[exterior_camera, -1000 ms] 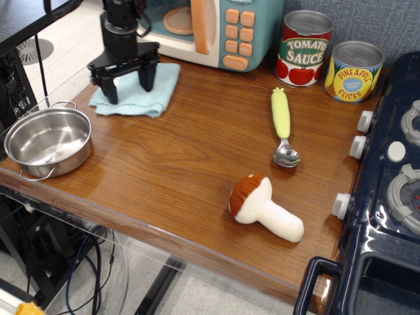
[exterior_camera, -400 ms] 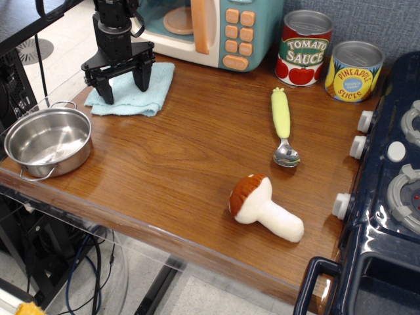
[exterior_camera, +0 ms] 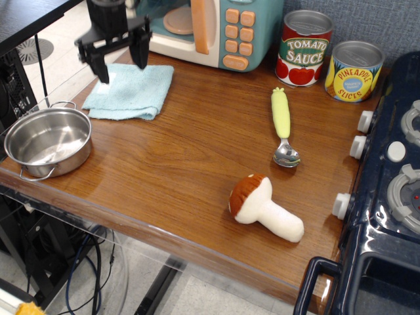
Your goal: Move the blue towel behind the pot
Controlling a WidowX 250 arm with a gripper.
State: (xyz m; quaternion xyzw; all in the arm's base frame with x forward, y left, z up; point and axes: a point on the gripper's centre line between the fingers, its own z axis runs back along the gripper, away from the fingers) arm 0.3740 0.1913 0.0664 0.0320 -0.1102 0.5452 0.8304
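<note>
The blue towel (exterior_camera: pixel 131 92) lies flat on the wooden counter at the back left, just behind and to the right of the pot. The pot (exterior_camera: pixel 47 142) is a shallow shiny steel pan with wire loop handles, standing at the counter's front left corner, empty. My gripper (exterior_camera: pixel 121 60) is black, open and empty. It hangs above the towel's far edge, lifted clear of the cloth, with its fingers pointing down.
A toy microwave (exterior_camera: pixel 210 29) stands behind the towel. Two cans, tomato sauce (exterior_camera: pixel 303 47) and pineapple slices (exterior_camera: pixel 354 71), stand at the back right. A yellow-handled spoon (exterior_camera: pixel 283 125) and a plush mushroom (exterior_camera: pixel 264 207) lie mid-counter. A toy stove (exterior_camera: pixel 387 197) borders the right side.
My gripper has risen off the towel and drifted back and left. The towel has shifted slightly left and now lies uncovered and released.
</note>
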